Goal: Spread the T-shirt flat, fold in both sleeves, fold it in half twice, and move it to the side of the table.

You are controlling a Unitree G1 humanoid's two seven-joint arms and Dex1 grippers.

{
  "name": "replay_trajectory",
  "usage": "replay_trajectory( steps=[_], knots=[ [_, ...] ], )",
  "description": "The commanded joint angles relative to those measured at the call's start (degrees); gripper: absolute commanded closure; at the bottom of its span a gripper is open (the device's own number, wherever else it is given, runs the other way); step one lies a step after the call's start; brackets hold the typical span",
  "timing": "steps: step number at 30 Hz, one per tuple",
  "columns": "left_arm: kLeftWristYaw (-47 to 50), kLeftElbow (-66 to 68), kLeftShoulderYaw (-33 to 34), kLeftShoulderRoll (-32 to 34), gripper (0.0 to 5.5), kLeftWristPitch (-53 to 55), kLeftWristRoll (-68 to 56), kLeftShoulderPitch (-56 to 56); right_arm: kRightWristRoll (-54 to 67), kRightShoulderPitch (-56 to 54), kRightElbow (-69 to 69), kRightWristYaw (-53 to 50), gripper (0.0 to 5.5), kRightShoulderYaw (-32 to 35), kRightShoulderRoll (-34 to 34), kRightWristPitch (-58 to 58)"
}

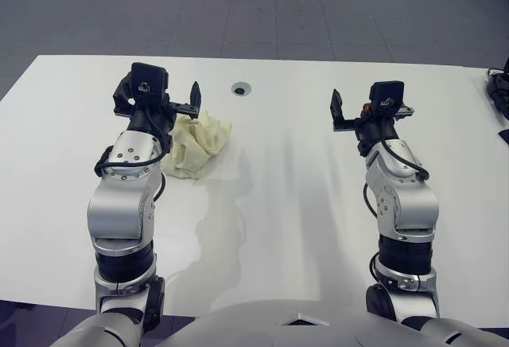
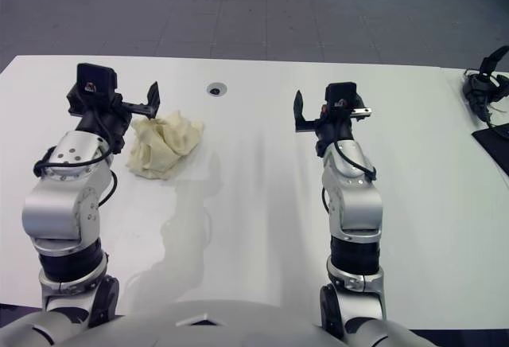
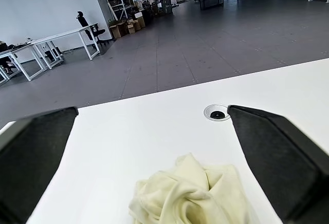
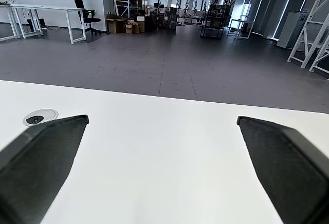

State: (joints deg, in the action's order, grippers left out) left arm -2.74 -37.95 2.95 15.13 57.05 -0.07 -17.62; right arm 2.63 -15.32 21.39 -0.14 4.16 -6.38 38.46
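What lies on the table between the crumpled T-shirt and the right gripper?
Nothing: the white table between T-shirt and right gripper is bare, as both eye views show.

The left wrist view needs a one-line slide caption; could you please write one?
Open left gripper framing a crumpled cream T-shirt on the white table, cable port beyond.

A round grommet (image 1: 240,88) sits in the table (image 1: 318,204) near its far edge; black cables (image 2: 481,92) lie at its right end.

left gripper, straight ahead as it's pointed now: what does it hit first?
Probably the crumpled pale yellow T-shirt, sitting low ahead of the open left gripper. Depth is unclear, so it may pass over onto the white table.
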Motion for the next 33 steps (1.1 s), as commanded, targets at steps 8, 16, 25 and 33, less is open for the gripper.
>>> replay_trajectory(
  steps=[8,16,25,33],
  knots=[
    [-3.59,14.32,2.19,7.53,0.10,-9.39,1.77,-0.18,-0.13,0.52,0.52,-0.83,0.12,0.00,0.52,0.36],
    [-14.53,38.42,-6.44,18.28,0.10,-24.86,6.78,5.07,0.71,0.68,1.45,2.90,0.12,-0.45,-2.57,0.83],
    [-24.87,20.27,-18.08,15.73,0.10,-22.73,4.39,17.91,7.77,1.97,7.99,21.62,0.12,-4.72,-15.44,7.38],
    [-22.85,7.24,-21.44,11.88,0.10,-13.63,4.21,19.56,25.27,-1.01,15.22,44.82,0.12,-7.13,-30.79,19.14]
  ],
)
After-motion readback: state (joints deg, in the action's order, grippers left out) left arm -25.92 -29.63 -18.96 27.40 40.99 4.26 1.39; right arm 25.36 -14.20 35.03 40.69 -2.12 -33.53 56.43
